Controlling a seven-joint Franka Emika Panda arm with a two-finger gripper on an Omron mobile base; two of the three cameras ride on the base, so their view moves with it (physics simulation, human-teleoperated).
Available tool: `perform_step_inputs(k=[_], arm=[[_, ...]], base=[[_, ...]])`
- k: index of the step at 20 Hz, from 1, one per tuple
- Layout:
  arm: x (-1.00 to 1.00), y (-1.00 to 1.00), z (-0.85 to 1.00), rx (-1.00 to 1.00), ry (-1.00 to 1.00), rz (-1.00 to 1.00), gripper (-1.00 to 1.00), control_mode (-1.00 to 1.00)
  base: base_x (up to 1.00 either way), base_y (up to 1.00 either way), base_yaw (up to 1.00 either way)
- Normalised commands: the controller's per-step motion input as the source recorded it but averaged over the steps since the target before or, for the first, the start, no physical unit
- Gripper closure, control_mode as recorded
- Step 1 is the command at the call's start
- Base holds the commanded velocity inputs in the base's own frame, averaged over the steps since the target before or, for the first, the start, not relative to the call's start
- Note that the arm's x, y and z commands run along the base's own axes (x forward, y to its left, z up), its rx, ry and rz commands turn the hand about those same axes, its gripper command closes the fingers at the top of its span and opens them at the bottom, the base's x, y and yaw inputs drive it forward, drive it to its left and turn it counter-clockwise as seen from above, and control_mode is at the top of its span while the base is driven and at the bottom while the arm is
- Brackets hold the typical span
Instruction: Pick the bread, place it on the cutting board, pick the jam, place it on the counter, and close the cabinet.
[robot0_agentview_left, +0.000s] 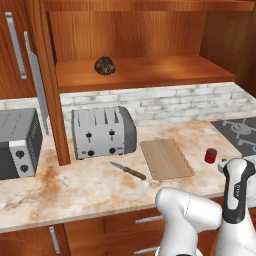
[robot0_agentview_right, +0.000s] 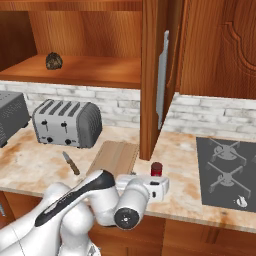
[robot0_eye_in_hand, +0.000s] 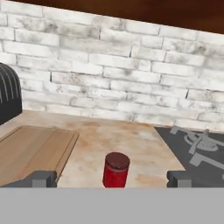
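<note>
My gripper is spread wide, jaws either side of the jam without touching. It stands upright on the counter beside the cutting board.

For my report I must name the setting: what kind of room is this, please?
Most likely a home kitchen, rendered: a toaster and a cutting board sit on a marbled counter, beside a stovetop, under a wooden wall cabinet.
</note>
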Motion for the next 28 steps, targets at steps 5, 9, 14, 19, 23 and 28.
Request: perform_step_inputs(k=[5,9,14,19,23,28], arm=[[-0.16,0.24,0.36,0.00,-0.11,0.00,-1.00,-1.00],[-0.22,0.23,0.33,0.00,-0.09,0.00,-1.00,-1.00],[-0.22,0.26,0.34,0.00,-0.05,0.00,-1.00,-1.00],[-0.25,0.28,0.32,0.00,-0.01,0.00,-1.00,-1.00],[-0.23,0.33,0.33,0.00,0.00,0.00,-1.00,-1.00],[-0.19,0.35,0.30,0.00,0.00,0.00,-1.00,-1.00]], base=[[0.00,0.00,0.00],[0.00,0.00,0.00],[0.00,0.00,0.00],[0.00,0.00,0.00],[0.00,0.00,0.00],[0.00,0.00,0.00]])
